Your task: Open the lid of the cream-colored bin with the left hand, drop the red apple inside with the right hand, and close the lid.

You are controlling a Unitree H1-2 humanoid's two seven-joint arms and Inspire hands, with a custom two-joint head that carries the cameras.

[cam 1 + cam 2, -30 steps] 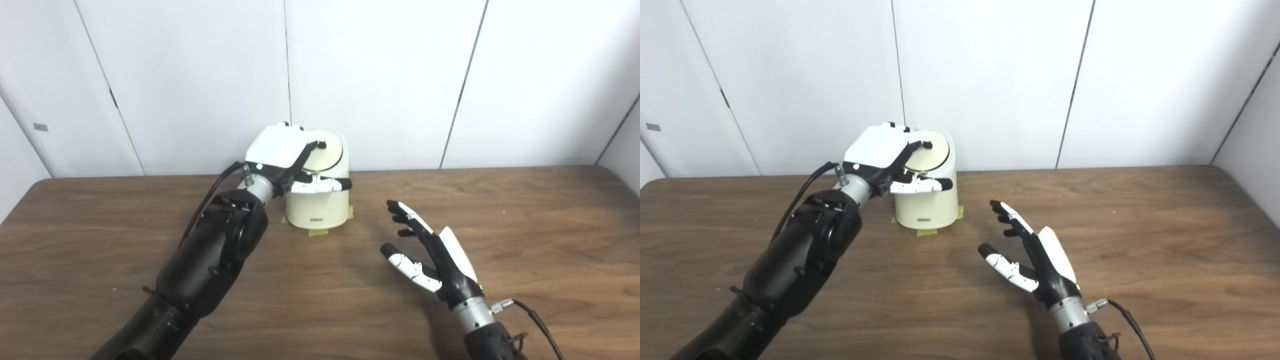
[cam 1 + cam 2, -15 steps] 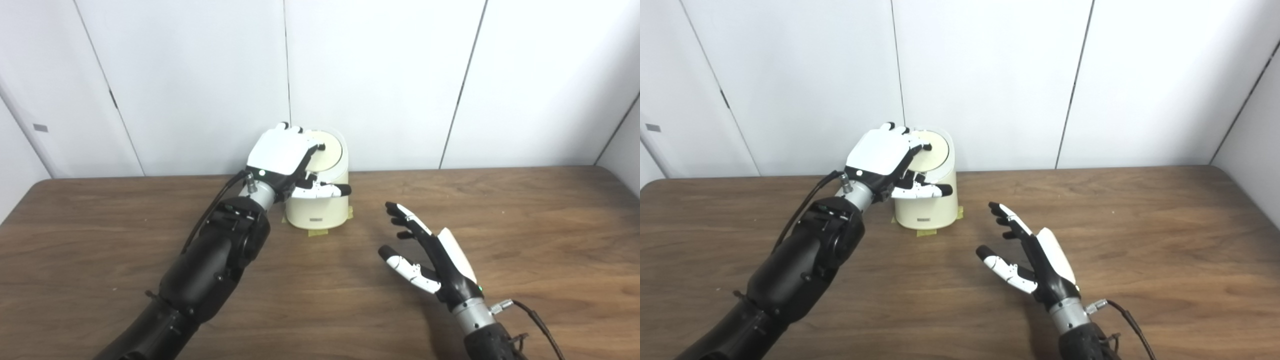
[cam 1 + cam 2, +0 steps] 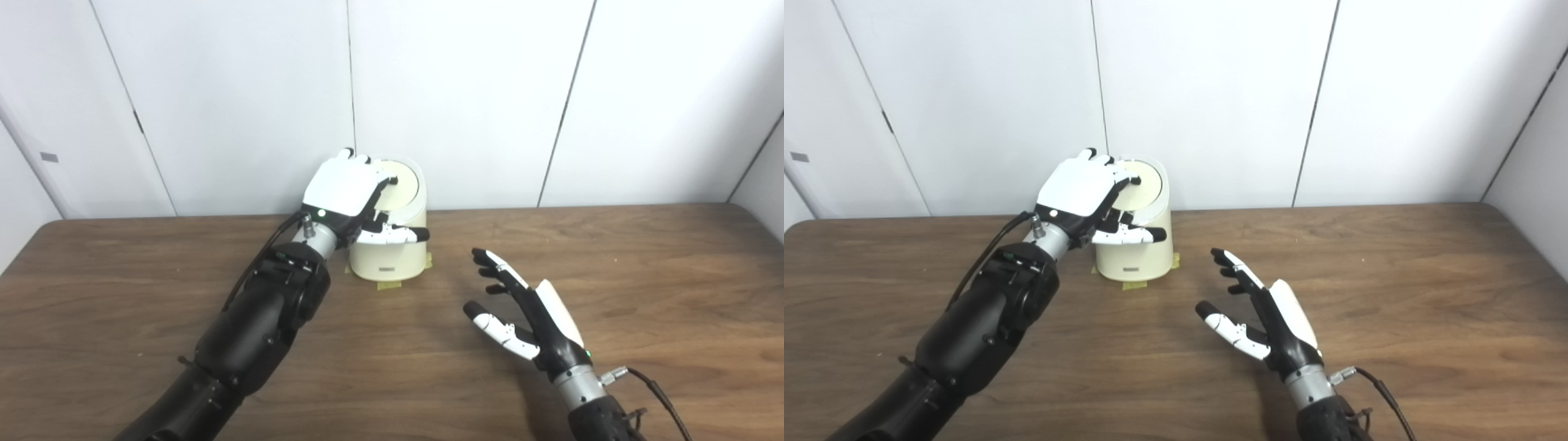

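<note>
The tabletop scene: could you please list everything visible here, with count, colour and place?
Bin: one, cream, at the table's far edge by the wall.
Lid: one, cream, round, closed on the bin's top.
Tape: yellowish pieces under the bin's base.
Table: one, dark brown wood.
Wall: white panels behind.
Apple: none visible.
Left hand: white and black, on the lid.
Right hand: white and black, open, empty, above the table right of the bin.

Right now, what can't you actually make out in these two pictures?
- Bin interior: both views, covered by the lid.
- Red apple: in neither view; whether it is inside the bin cannot be told.
- Lid's left part: hidden behind the left hand.
- Small label on the bin's front: too small to read.
- Right hand: open, empty.
</note>
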